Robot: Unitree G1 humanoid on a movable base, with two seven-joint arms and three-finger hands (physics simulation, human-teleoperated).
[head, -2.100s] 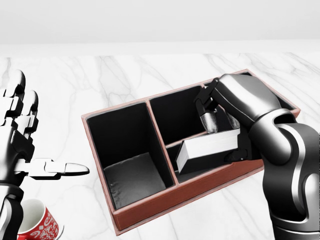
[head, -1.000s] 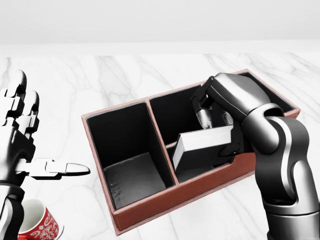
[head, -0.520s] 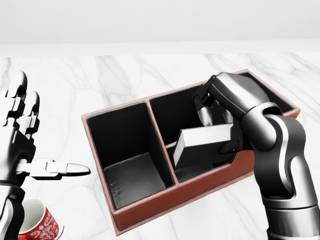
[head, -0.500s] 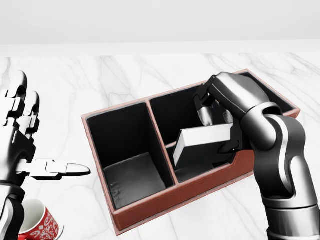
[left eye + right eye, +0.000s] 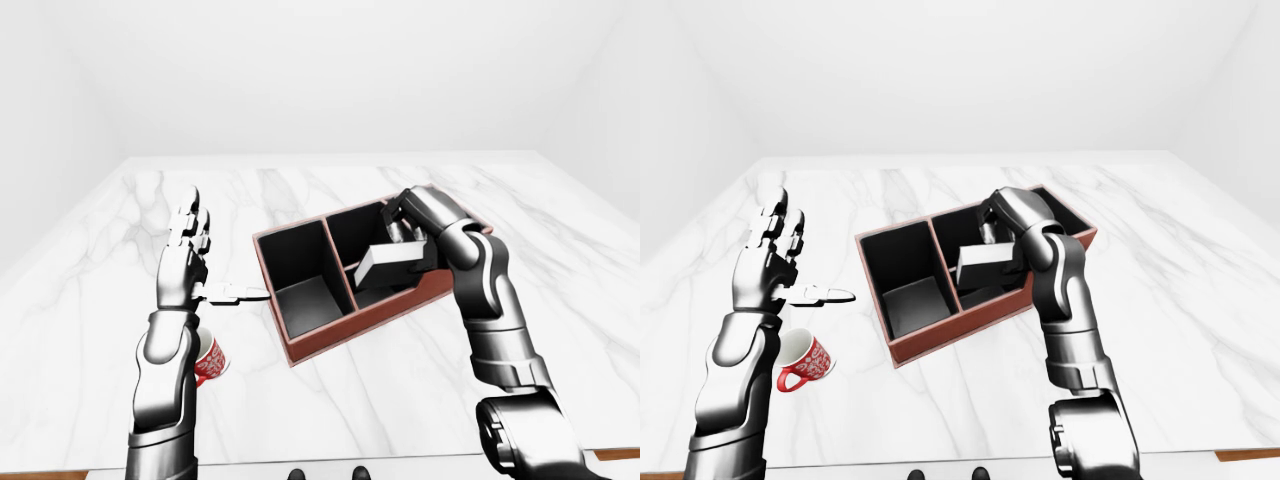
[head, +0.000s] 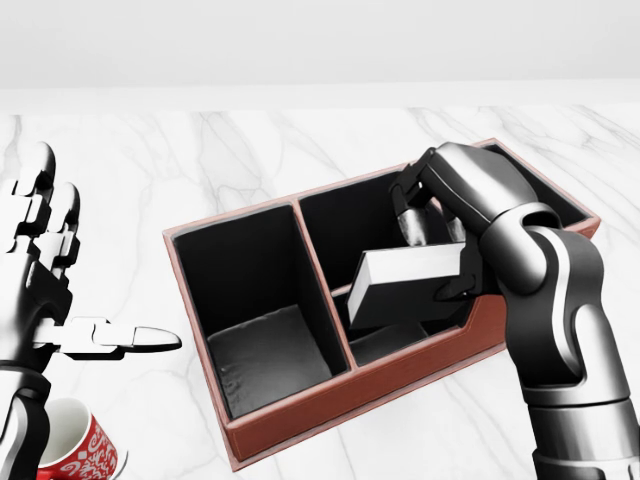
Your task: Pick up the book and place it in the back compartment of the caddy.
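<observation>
The caddy (image 6: 330,402) is a red-brown box with black insides, lying at the middle of the head view. It has one large compartment on the left and two smaller ones in the middle, one above the other, and another at the right end. The book (image 6: 405,285), a pale grey-white block, hangs tilted over the divider between the two middle compartments. My right hand (image 6: 436,260) is shut on the book's right end, fingers above and thumb below. My left hand (image 6: 90,290) stands open at the left edge, away from the caddy, holding nothing.
A red patterned mug (image 6: 78,456) lies on its side on the white marble table (image 6: 200,150) at the bottom left, below my left hand. The caddy's large left compartment (image 6: 265,350) is hollow and dark. A pale wall rises beyond the table's top edge.
My right hand has lifted the book a little out of the lower middle compartment and shifted it slightly left and up. The left hand and the caddy have stayed put.
</observation>
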